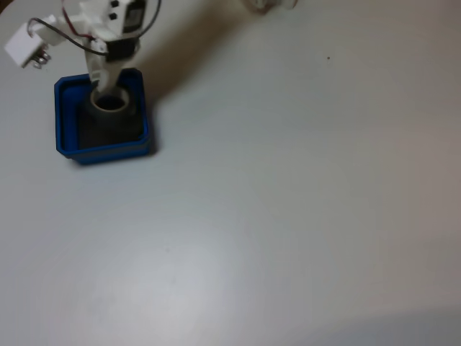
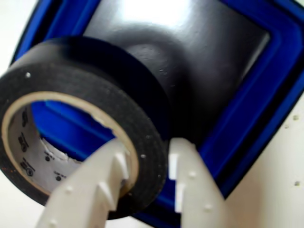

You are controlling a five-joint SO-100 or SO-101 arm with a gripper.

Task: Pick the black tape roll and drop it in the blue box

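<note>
The blue box (image 1: 63, 122) stands at the upper left of the fixed view, its dark floor showing. The black tape roll (image 1: 109, 102) with a pale core hangs over the box's far part, held by my white gripper (image 1: 101, 85), which comes down from the top. In the wrist view the black tape roll (image 2: 118, 95) fills the left side, tilted, with one white finger (image 2: 102, 183) inside the core and the other outside the wall. My gripper (image 2: 148, 164) is shut on the roll's wall. Behind the roll lies the blue box (image 2: 266, 90) with its glossy black floor.
The pale table (image 1: 288, 216) stretches wide to the right and front of the box. A small white block on wires (image 1: 27, 45) hangs off the arm at the top left. Something pale (image 1: 268, 4) sits at the top edge.
</note>
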